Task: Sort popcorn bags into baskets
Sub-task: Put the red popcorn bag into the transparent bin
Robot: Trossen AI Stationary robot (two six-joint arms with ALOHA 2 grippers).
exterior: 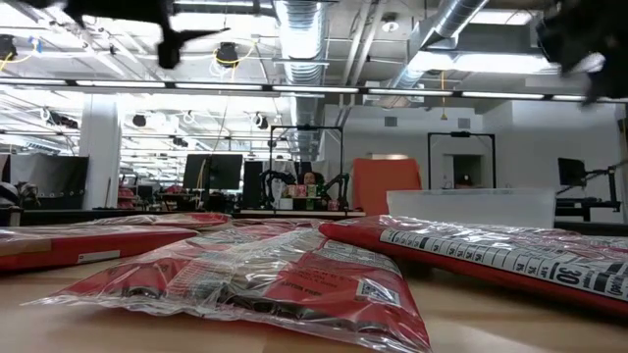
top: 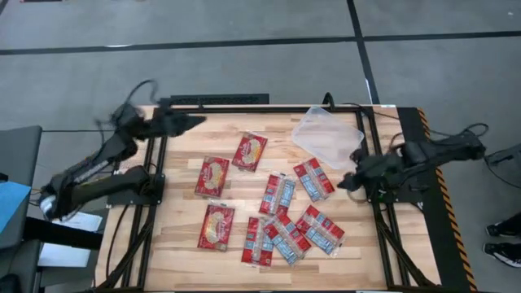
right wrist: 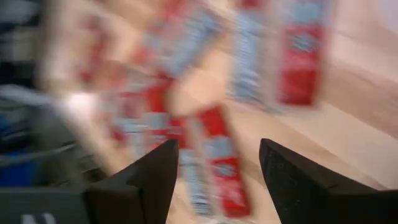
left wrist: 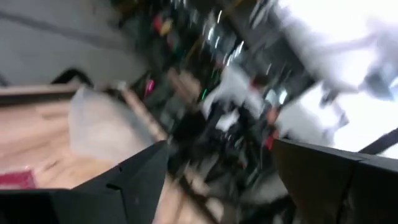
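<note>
Sorting hasn't begun: your right claw [top: 348, 182] hangs released, empty, near the basket [top: 328, 135]; next, lower onto the closest popcorn bag [top: 313, 179].

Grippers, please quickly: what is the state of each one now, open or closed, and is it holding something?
Left gripper: open, holding nothing.
Right gripper: open, holding nothing, above the popcorn bags.
</note>
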